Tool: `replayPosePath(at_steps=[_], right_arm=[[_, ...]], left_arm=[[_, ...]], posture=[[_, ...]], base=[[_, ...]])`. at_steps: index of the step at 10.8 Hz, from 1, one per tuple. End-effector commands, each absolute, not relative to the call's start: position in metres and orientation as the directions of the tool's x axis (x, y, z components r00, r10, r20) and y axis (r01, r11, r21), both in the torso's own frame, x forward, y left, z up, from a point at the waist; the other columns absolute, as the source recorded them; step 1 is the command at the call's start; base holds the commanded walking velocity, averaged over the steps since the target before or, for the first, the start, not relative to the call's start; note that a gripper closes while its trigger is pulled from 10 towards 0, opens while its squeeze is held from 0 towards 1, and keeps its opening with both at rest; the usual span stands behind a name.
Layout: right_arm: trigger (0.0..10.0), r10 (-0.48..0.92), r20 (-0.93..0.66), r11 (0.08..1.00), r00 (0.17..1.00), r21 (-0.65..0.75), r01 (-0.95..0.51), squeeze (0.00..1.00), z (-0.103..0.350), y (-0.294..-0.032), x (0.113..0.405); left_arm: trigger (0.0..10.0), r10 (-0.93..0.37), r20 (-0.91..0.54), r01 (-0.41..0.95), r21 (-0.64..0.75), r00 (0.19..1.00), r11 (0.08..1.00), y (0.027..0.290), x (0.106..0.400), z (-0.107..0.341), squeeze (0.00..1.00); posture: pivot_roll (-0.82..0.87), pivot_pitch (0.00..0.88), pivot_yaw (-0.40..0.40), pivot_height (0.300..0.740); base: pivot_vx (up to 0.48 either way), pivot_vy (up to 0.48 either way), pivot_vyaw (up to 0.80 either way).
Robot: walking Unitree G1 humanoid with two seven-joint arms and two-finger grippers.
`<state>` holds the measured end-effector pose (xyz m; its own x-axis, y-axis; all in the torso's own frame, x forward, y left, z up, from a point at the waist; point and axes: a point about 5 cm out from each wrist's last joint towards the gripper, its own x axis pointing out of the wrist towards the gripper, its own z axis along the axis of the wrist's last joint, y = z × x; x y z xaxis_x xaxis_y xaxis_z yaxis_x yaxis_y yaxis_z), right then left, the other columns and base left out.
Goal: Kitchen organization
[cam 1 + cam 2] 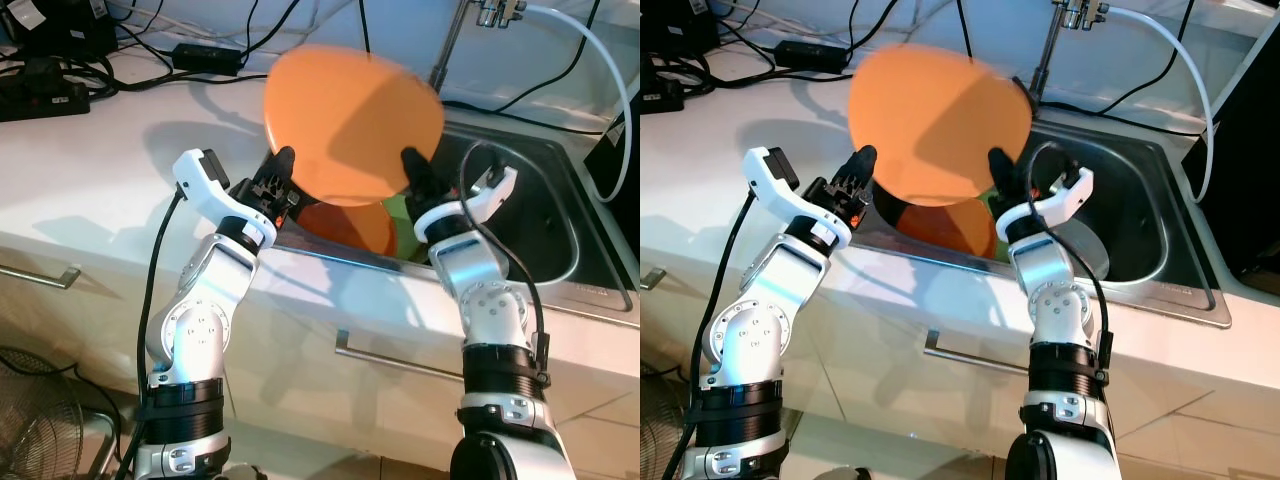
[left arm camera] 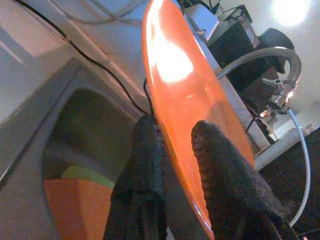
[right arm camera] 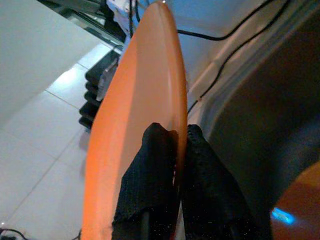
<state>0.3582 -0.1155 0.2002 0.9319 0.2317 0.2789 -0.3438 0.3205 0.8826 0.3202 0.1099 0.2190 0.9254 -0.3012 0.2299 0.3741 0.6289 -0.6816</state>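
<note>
A big orange plate is held upright above the near left edge of the steel sink. My left gripper is open around its left rim, with one finger on each side of the plate. On the opposite rim my right gripper is shut, its fingers clamping the thin edge of the plate. Down in the basin lie another orange dish and a green piece, partly hidden behind the raised plate.
A faucet with a white hose stands behind the sink. Black cables and a power strip lie on the white counter at the back left. A drawer handle runs below the counter edge.
</note>
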Motion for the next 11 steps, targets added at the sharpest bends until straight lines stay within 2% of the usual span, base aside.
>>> replayPosePath(at_steps=[1,4,5,6,7,8,9,10,11], right_arm=[[0.0,0.240,0.337,0.283,0.910,0.873,-0.398,0.00,0.219,-0.106,0.359],[0.0,0.192,0.347,0.289,0.918,0.874,-0.391,0.00,0.224,-0.116,0.363],[0.0,0.125,0.355,0.325,0.927,0.868,-0.376,0.00,0.230,-0.130,0.369],[0.0,0.032,0.349,0.356,0.937,0.872,-0.337,0.00,0.237,-0.150,0.377],[0.0,0.007,0.354,0.362,0.935,0.871,-0.332,0.00,0.240,-0.156,0.379],[0.0,-0.023,0.360,0.410,0.933,0.854,-0.320,0.00,0.245,-0.164,0.383],[6.4,-0.058,0.355,0.488,0.933,0.826,-0.284,0.00,0.249,-0.171,0.387],[10.0,-0.031,0.352,0.635,0.935,0.730,-0.254,0.00,0.248,-0.172,0.393],[10.0,0.048,0.348,0.824,0.936,0.516,-0.234,0.00,0.246,-0.165,0.395]], left_arm=[[10.0,-0.348,0.254,0.425,-0.657,0.902,0.622,0.100,0.318,0.224,1.00],[10.0,-0.381,0.209,0.429,-0.567,0.901,0.704,0.099,0.318,0.219,1.00],[10.0,-0.424,0.158,0.448,-0.444,0.892,0.776,0.092,0.316,0.211,1.00],[10.0,-0.466,0.111,0.473,-0.357,0.878,0.806,0.085,0.313,0.204,0.00],[10.0,-0.473,0.100,0.476,-0.347,0.875,0.808,0.084,0.312,0.202,0.00],[10.0,-0.483,0.071,0.479,-0.307,0.873,0.822,0.082,0.312,0.198,0.00],[10.0,-0.499,0.048,0.493,-0.267,0.865,0.828,0.080,0.310,0.195,0.00],[10.0,-0.510,0.024,0.502,-0.230,0.860,0.834,0.079,0.309,0.192,0.00],[10.0,-0.508,-0.012,0.497,-0.192,0.861,0.846,0.079,0.309,0.189,0.00]], posture=[[0.16,0.071,-0.067,0.740],[0.16,0.068,-0.068,0.740],[0.16,0.066,-0.068,0.740],[0.16,0.066,-0.067,0.740],[0.16,0.068,-0.067,0.740],[0.16,0.068,-0.068,0.740],[0.16,0.071,-0.067,0.740],[0.16,0.072,-0.067,0.740],[0.17,0.071,-0.067,0.740]], base=[[0.000,0.000,0.00],[0.000,0.000,0.00],[0.000,0.000,0.00],[0.000,0.000,0.00],[0.000,0.000,0.00],[0.000,0.000,0.00],[0.000,0.000,0.00],[0.000,0.000,0.00],[0.000,0.000,0.00]])
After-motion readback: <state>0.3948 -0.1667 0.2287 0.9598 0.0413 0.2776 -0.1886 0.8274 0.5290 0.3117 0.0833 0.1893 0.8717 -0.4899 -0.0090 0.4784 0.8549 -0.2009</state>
